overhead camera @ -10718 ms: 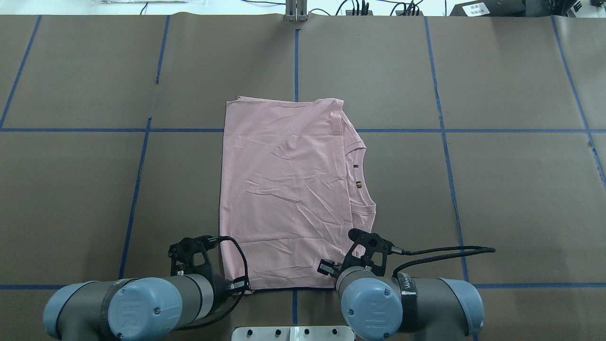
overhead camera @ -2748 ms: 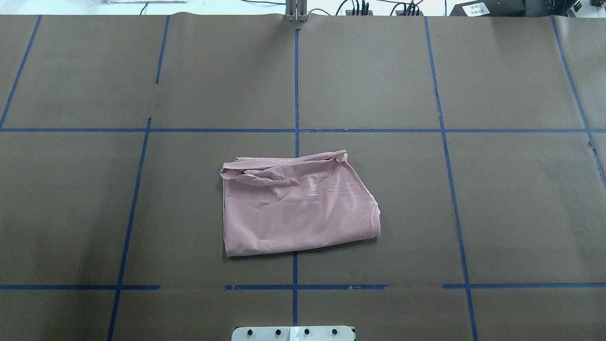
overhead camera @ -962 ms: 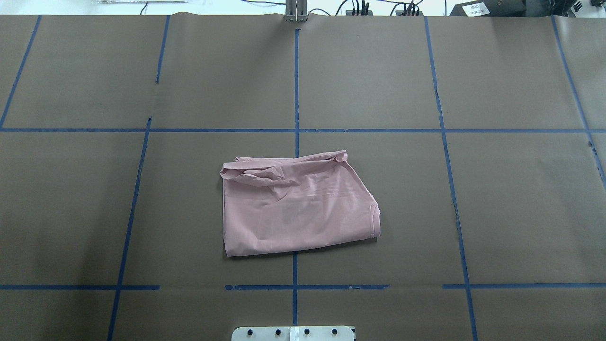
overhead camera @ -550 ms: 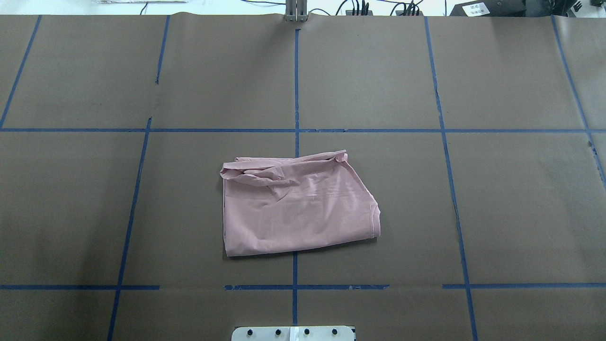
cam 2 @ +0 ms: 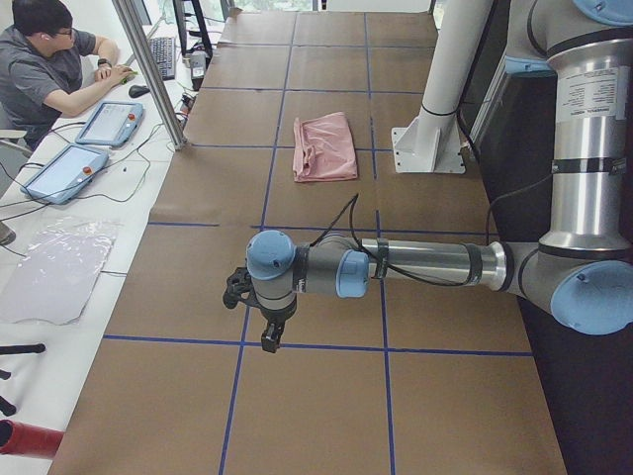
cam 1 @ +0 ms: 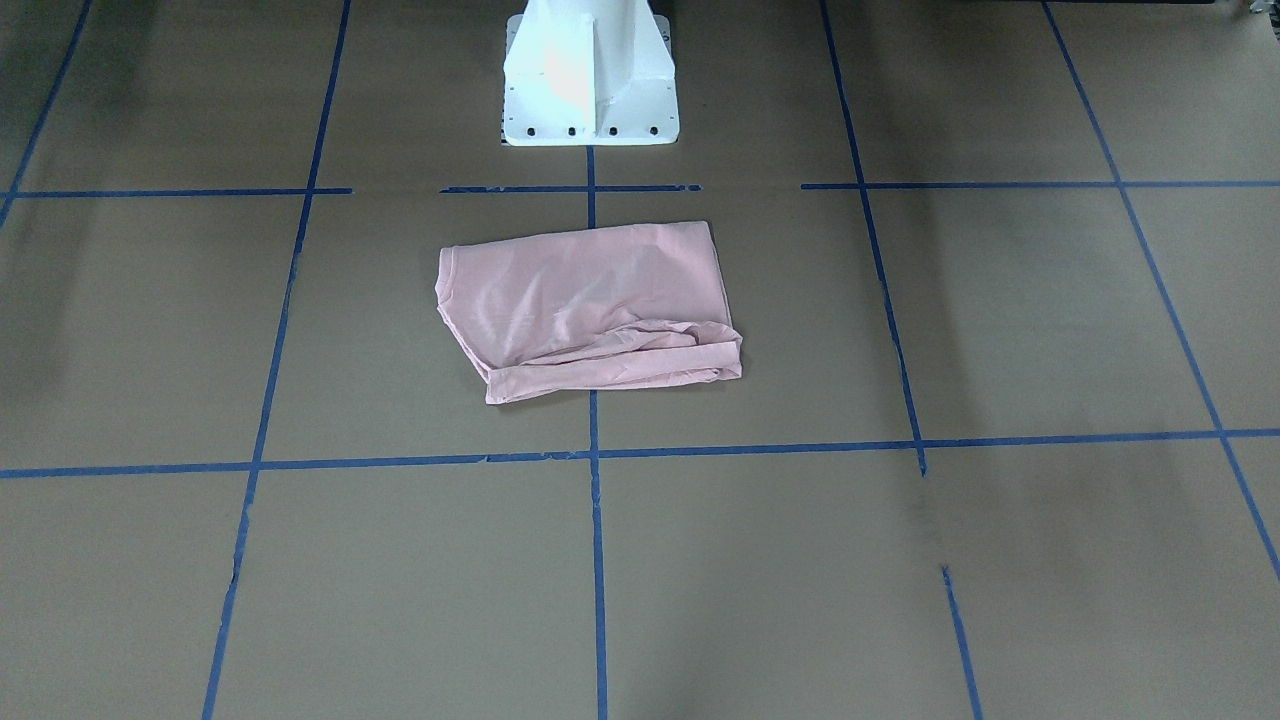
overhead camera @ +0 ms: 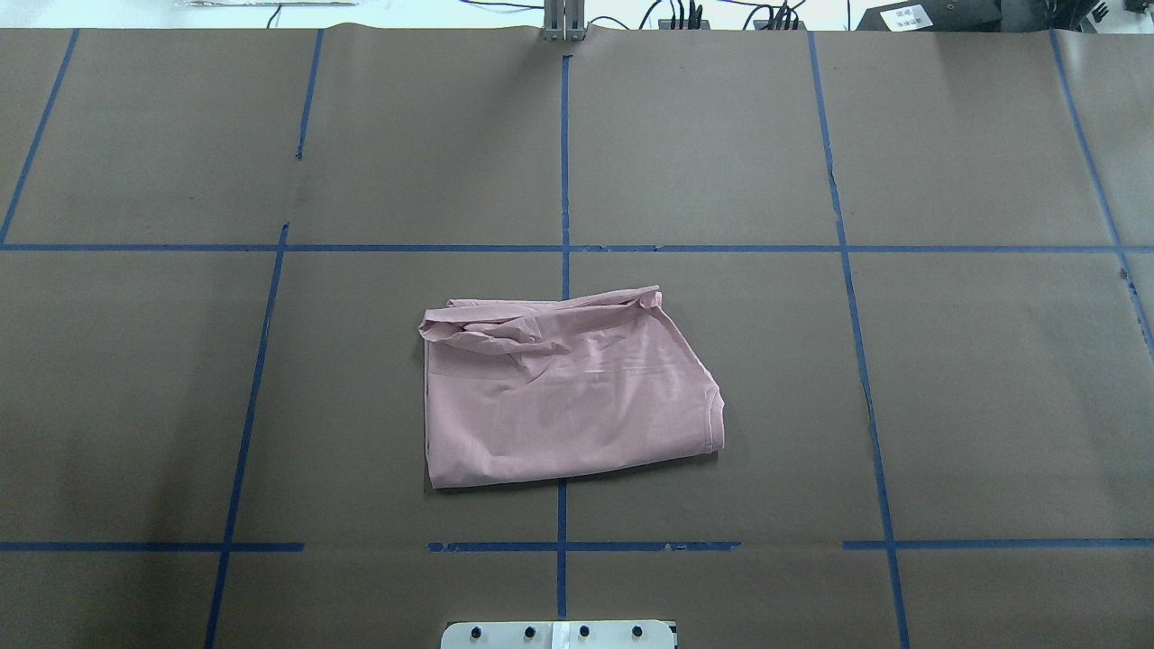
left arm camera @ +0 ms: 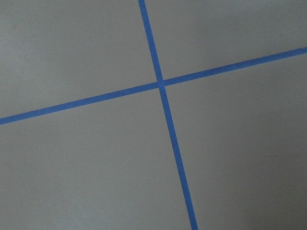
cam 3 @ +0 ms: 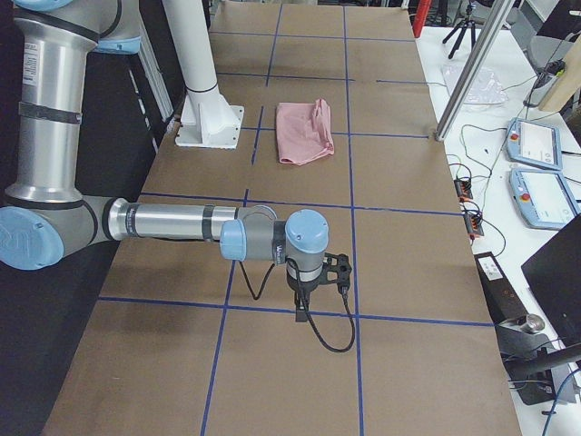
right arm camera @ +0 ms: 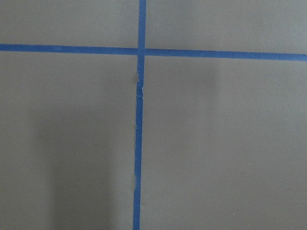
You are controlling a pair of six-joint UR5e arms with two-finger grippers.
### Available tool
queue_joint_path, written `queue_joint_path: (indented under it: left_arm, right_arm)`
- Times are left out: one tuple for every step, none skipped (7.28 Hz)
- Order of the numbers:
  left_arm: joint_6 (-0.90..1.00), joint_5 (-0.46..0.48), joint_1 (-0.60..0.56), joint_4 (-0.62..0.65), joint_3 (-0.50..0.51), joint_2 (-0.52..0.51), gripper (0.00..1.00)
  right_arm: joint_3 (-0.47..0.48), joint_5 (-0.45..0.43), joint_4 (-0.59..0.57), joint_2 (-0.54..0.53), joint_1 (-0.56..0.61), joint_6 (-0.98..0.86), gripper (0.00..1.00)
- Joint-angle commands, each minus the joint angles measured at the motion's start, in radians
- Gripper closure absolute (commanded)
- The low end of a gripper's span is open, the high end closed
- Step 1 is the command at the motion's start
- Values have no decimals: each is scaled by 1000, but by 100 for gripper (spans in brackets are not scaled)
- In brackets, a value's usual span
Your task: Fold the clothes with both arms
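off to the robot's left, the left arm (cam 2: 415, 262) stretches out level over the brown paper-covered surface (overhead camera: 135, 388), its wrist bent so the left fingers (cam 2: 268, 342) point straight down well above a line of blue tape (cam 2: 326, 346). they show only in the side view, and from there i cannot tell whether they are open or closed; they hold nothing that can be seen. the left wrist camera takes in only bare brown paper and two tape lines crossing. in the middle of the surface lies the t-shirt (overhead camera: 559, 397), pale pink, folded into a rough rectangle with a plain side up. it sits across the central tape line, a little way in front of the white pedestal base (cam 1: 590, 75), flat along its near edge and bunched into loose rumpled folds along its far edge, most of all at the far left corner; a stitched hem runs down its right edge. it is well apart from both arms and nothing touches it. off to the robot's right, the right arm (cam 3: 172, 222) reaches out in the same way, the right fingers (cam 3: 300, 307) pointing down over a tape line, with a black cable (cam 3: 331, 341) looping beneath the wrist. their state cannot be told either. the right wrist camera shows only paper, a tape crossing and a soft shadow.
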Motion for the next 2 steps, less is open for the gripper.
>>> queue_joint_path:
  left_arm:
    - [-1, 0, 0, 0, 0, 0, 0]
    - [0, 0, 0, 1, 2, 0, 0]
  right_arm:
    - [-4, 0, 0, 1, 0, -3, 0]
    - [-4, 0, 0, 1, 0, -1, 0]
